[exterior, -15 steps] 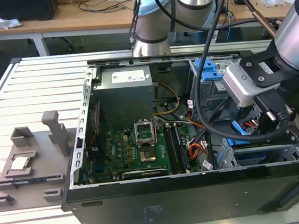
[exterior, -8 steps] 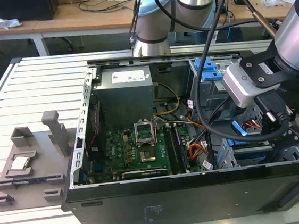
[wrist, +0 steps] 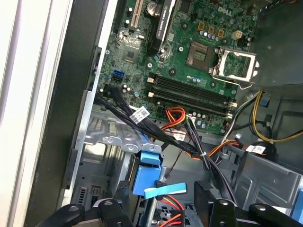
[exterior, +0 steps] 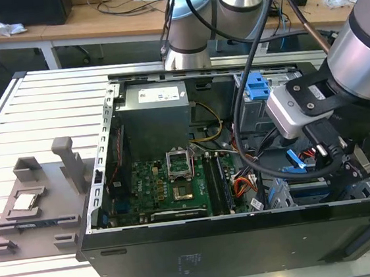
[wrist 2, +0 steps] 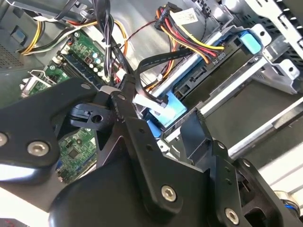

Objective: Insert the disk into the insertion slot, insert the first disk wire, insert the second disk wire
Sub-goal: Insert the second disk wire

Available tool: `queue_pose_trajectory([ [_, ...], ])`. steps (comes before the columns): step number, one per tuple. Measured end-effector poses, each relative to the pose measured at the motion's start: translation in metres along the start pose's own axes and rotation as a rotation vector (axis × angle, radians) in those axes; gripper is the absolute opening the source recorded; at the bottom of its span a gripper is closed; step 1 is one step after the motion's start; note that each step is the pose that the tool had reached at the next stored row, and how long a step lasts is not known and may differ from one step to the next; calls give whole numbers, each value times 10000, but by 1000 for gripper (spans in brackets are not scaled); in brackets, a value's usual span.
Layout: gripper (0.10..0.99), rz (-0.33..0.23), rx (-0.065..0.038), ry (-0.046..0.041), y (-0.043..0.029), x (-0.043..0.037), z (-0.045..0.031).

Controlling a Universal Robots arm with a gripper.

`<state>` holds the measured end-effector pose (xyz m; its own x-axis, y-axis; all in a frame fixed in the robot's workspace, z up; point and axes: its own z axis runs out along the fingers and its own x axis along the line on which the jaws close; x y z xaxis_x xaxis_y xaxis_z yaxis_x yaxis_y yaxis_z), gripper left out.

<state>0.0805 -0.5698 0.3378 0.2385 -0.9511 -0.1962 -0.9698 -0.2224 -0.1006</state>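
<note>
In the exterior view my gripper [exterior: 343, 161] reaches down into the open computer case [exterior: 183, 251] at its right end. The disk [wrist 2: 208, 71] lies in the insertion slot [wrist 2: 279, 71], a perforated silver cage, with its blue carrier [wrist 2: 248, 42] showing. A plug on red, yellow and black wires [wrist 2: 189, 38] sits at the disk's edge. A black flat wire [wrist 2: 161, 59] curls down to a connector [wrist 2: 154, 101] beside one finger. In both wrist views my gripper [wrist 2: 161, 118] [wrist: 163, 194] stands open, its fingers either side of the carrier's blue end [wrist: 147, 175].
The green motherboard [wrist: 189, 61] fills the case floor beyond the cage, crossed by bundled cables [wrist: 199, 151]. A blue ridged latch [exterior: 258, 88] sits on a rear cage. A grey fixture [exterior: 40, 206] rests on the slatted table at the exterior view's left.
</note>
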Motion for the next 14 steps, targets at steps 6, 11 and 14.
queue_pose_trajectory([
  [6, 655, -1, -6, 25, 2, 4, 24],
  [11, 435, -2, -6, 25, 2, 3, 24],
  [14, 435, -2, -7, 27, 2, 4, 24],
])
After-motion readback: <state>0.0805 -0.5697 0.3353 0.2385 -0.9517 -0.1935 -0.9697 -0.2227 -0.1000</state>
